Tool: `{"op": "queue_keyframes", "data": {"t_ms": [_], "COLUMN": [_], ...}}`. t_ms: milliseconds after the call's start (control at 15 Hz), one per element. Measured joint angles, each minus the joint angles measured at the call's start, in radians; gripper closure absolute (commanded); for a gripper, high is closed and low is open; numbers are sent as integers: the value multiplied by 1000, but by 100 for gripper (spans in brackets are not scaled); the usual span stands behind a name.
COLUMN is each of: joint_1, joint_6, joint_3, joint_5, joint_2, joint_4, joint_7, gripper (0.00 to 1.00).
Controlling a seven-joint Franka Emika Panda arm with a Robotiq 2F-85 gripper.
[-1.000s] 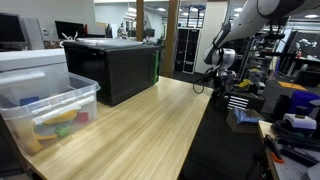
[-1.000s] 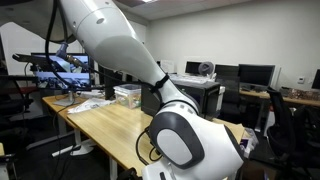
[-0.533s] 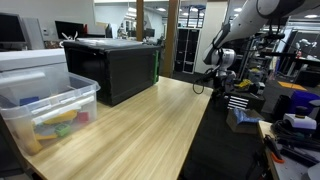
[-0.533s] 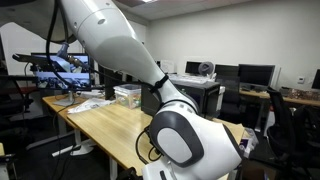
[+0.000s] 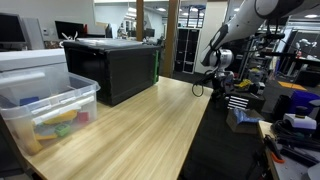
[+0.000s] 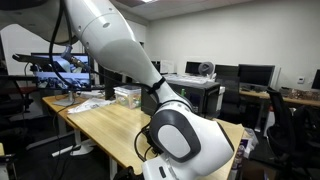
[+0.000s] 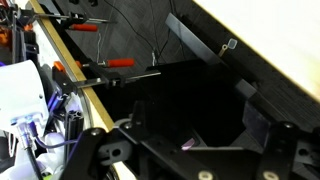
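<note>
We see the pincer (image 5: 216,76) spread wide, gripping nothing, hanging just off the worktop (image 5: 150,120) at its far right corner. At the near left corner, a clear bin (image 5: 30,95) w/ coloured bits (image 5: 60,120) inside, yellow & blue, can't ID. Behind it, along the left edge, a black crate (image 5: 115,65), contents hidden.

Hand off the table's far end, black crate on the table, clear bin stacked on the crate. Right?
No: the clear bin stands on the table itself, apart from the black crate, as an exterior view shows. The hand is off the table's far end.
</note>
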Motion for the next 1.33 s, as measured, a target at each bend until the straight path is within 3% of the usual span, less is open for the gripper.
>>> {"op": "queue_keyframes", "data": {"t_ms": [733,1333], "joint_1": [16,-51], "joint_6": [-5,-10], "joint_3": [0,3], "joint_5": [28,83], "joint_2": [26,77], "joint_4": [-4,74], "joint_7": [103,162], "gripper": [0,0]}}
